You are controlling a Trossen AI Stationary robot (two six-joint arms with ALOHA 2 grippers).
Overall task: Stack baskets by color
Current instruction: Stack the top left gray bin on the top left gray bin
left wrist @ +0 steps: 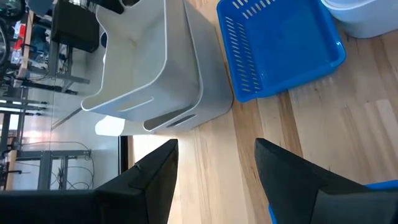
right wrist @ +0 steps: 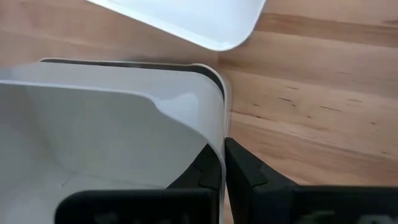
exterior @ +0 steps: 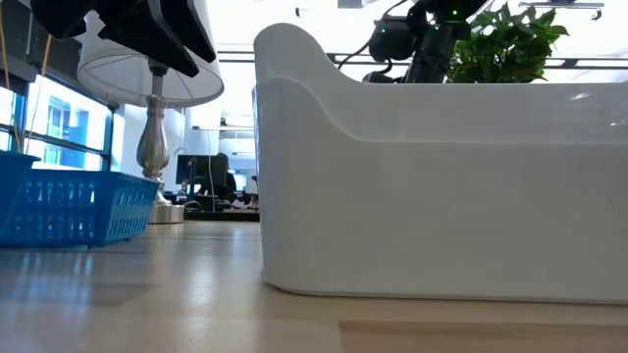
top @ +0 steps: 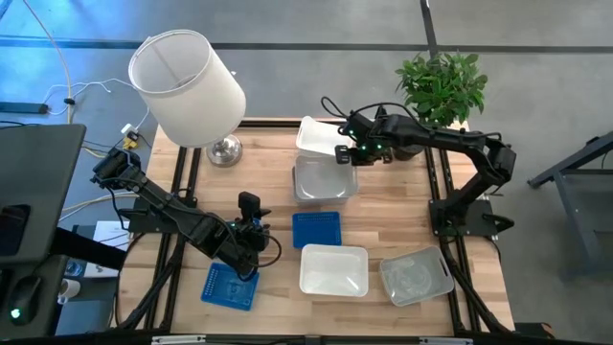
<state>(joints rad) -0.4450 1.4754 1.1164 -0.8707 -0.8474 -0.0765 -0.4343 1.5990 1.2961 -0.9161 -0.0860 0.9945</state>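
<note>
White plastic wall sits pinched between my right gripper's [right wrist: 222, 177] closed fingers; this tray [top: 324, 178] sits at twelve o'clock on the table [top: 383, 216], touching another white tray [top: 318, 136] behind it. I should lift straight and level so the thin rim doesn't slip. My left gripper [top: 247, 251] hangs half open at eight o'clock, beside a perforated blue basket [top: 230, 286].

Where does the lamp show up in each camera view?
High view: lamp at the table's back left, shade seen from above.
Low view: lamp at upper left, behind the blue basket.
Left wrist view: not in it.
Right wrist view: not in it.
Shared landmark: the plant, back right in the high view, upper right in the low view.
</note>
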